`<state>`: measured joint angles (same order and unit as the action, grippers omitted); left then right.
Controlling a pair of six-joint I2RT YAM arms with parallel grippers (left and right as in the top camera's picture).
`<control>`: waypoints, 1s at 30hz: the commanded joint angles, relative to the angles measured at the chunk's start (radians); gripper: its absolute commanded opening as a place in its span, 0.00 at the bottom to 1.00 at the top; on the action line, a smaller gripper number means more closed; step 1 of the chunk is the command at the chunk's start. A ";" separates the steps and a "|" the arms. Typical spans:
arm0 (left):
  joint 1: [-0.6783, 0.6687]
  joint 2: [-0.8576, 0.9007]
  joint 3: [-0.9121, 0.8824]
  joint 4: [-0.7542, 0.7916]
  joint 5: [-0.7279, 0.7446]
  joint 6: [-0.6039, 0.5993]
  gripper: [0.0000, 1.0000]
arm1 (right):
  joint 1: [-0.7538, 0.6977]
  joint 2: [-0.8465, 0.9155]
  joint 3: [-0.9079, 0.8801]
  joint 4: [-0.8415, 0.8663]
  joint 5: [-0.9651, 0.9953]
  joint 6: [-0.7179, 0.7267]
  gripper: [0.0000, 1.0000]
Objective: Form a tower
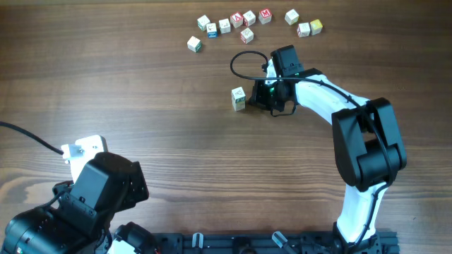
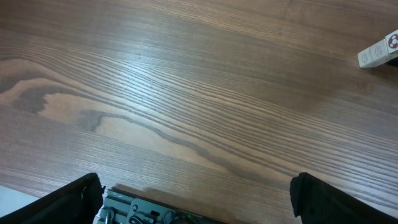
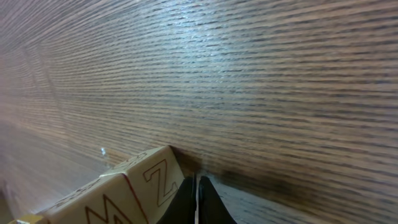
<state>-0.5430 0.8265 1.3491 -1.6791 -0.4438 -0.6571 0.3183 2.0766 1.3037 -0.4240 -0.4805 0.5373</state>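
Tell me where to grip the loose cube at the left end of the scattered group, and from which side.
Probably from straight above, closing on two opposite side faces of that cube. It lies flat on the table, apart from the other cubes, so its sides look free.

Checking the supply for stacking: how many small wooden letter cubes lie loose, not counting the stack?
11 small wooden letter cubes, all at the far side: one alone leftmost, seven clustered in the middle, three at right. The right arm could hide more.
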 commanded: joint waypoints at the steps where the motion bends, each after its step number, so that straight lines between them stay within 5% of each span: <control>1: 0.005 -0.001 -0.001 0.002 -0.002 -0.010 1.00 | 0.000 0.011 -0.005 0.004 -0.031 -0.014 0.04; 30: 0.005 -0.001 -0.001 0.002 -0.002 -0.010 1.00 | 0.038 0.011 -0.005 0.012 -0.038 -0.031 0.04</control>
<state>-0.5430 0.8265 1.3491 -1.6791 -0.4438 -0.6571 0.3489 2.0766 1.3037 -0.4103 -0.4976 0.5259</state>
